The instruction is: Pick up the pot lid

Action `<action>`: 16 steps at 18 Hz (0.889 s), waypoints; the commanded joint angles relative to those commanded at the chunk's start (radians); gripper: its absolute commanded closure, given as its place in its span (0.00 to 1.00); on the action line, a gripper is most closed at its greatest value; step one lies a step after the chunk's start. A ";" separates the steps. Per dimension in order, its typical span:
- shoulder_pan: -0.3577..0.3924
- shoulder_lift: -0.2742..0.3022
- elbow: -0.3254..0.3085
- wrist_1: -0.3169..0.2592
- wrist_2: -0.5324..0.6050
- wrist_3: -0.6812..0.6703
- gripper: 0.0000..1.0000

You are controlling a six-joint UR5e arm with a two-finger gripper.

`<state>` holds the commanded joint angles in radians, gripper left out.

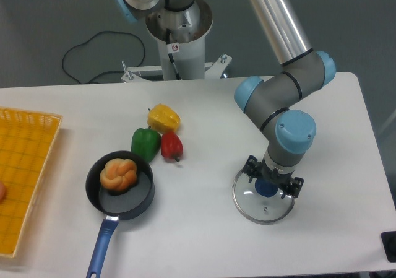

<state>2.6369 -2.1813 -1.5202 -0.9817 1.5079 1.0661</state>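
The pot lid point(255, 209), clear with a thin rim and a dark blue knob point(266, 187), lies on the white table at the right. My gripper point(273, 176) reaches down over its back part, fingers spread apart. The knob shows just in front of the gap between the fingertips, with nothing visibly clamped. The fingers overlap the rear of the rim in the view, hiding part of it. Whether the tips touch the lid or hover above it, I cannot tell.
A black pan point(135, 200) with a blue handle stands at the left, holding a brown twisted item. Behind it lie green point(145, 144), red point(171, 146) and yellow point(164, 118) vegetables. A yellow crate point(38, 166) borders the left edge.
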 joint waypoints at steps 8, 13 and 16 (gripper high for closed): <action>0.000 0.002 0.000 0.000 0.002 0.002 0.33; 0.000 0.008 0.000 -0.002 0.003 0.000 0.48; 0.000 0.012 -0.003 -0.003 0.005 -0.002 0.50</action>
<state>2.6369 -2.1691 -1.5232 -0.9848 1.5125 1.0646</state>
